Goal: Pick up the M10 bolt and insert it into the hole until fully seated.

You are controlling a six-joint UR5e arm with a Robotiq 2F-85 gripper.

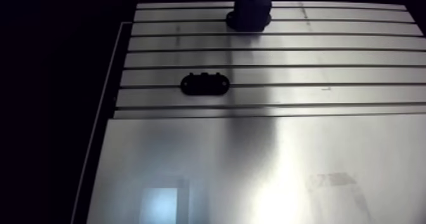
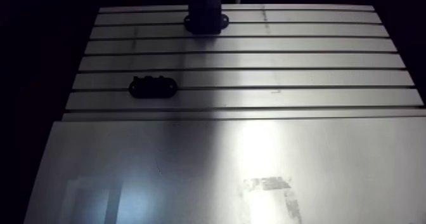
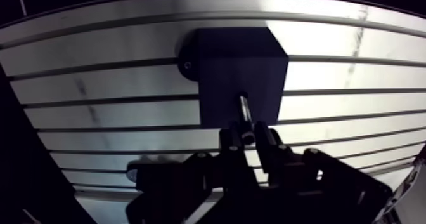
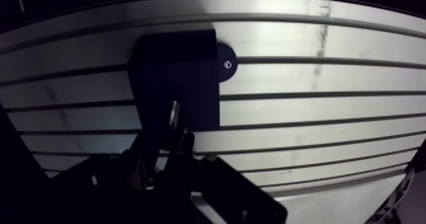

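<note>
The robot's hand (image 3: 248, 139) is clamped on a slim metal bolt (image 3: 245, 112), its two fingers (image 3: 269, 151) pressing the lower end from either side. The shaft points away from the hand and lies across the face of a black block (image 3: 234, 55), its far tip near the middle of that face. Whether the tip has entered a hole there cannot be told from either view. The block sits on the slotted aluminium bench (image 3: 355, 80) near its far edge, with a rounded foot carrying one screw head sticking out at either side. In the arm view the hand is out of sight above the block. Well apart from both, nearer the camera and across several slots, a black oval holder (image 1: 205, 84) lies flat on the bench – its contents are too dark to make out.
</note>
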